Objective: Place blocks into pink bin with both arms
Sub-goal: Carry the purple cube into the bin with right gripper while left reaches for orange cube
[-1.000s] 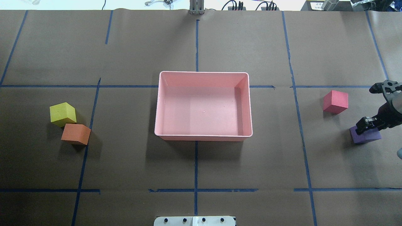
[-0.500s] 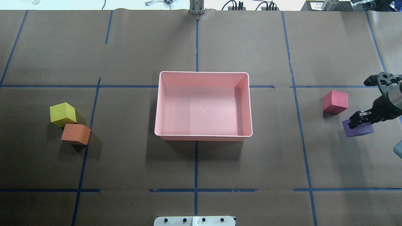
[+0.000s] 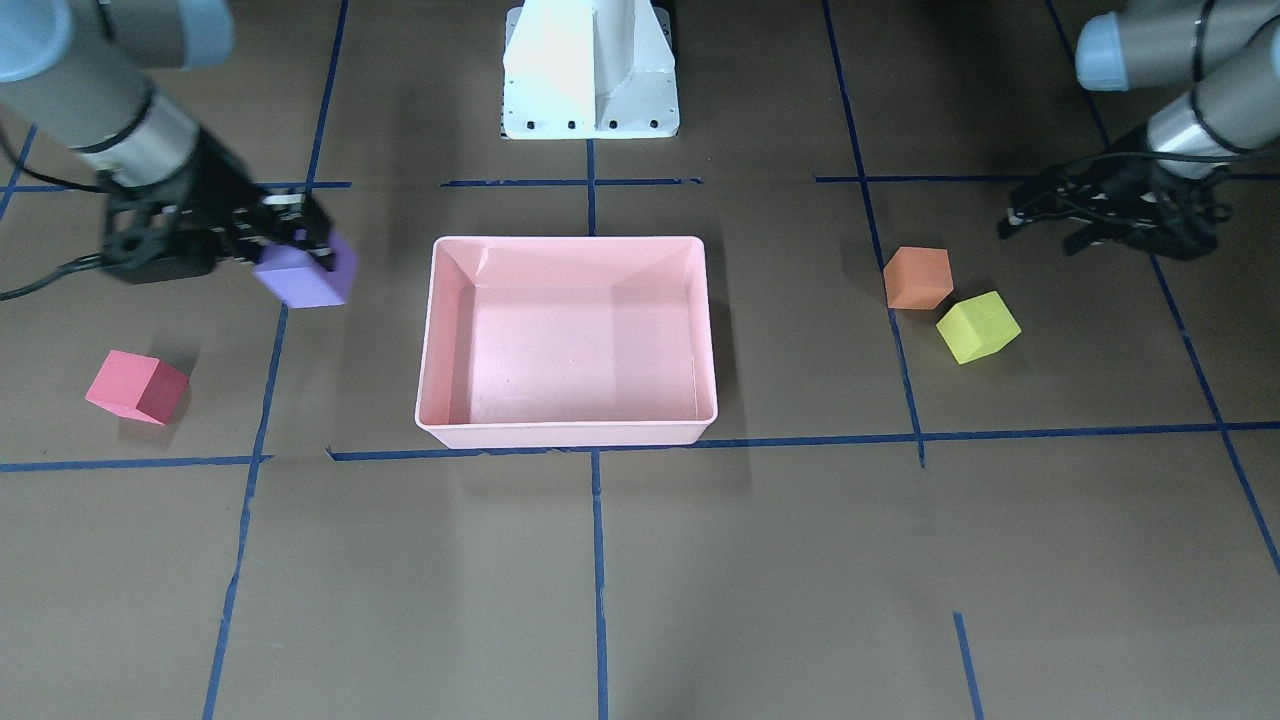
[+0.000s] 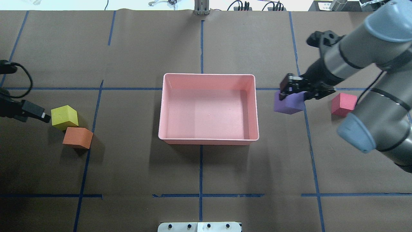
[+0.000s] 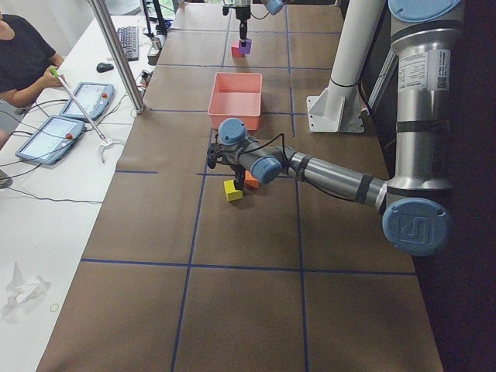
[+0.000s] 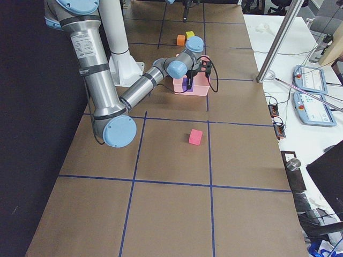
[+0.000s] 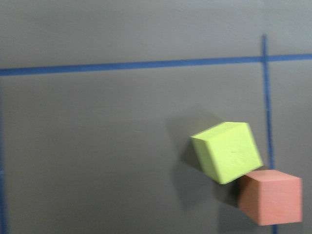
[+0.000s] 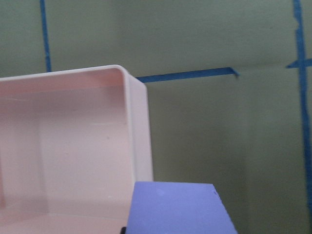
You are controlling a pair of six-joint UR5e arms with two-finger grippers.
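My right gripper [image 4: 294, 92] is shut on the purple block [image 4: 286, 106] and holds it above the table, just right of the pink bin [image 4: 208, 139]. The front view shows the same gripper [image 3: 292, 238], block [image 3: 303, 280] and bin [image 3: 565, 432]. In the right wrist view the purple block [image 8: 175, 207] hangs beside the bin's corner [image 8: 139, 126]. The red-pink block [image 4: 344, 104] lies farther right. My left gripper [image 4: 38, 114] is open and empty, just left of the yellow-green block [image 4: 64, 117], which touches the orange block [image 4: 78, 137]. The left wrist view shows the yellow-green [image 7: 226, 152] and orange [image 7: 270, 196] blocks.
The white base pedestal [image 3: 590, 70] stands at the table's far edge in the front view, behind the bin. Blue tape lines cross the brown table cover. A metal pole [image 5: 116, 54] and operators' tablets [image 5: 54, 136] stand on the white side table.
My right gripper has carried the purple block up and leftward, from beside the red-pink block to just beside the bin. My left gripper has come into view at the left edge, by the yellow-green block.
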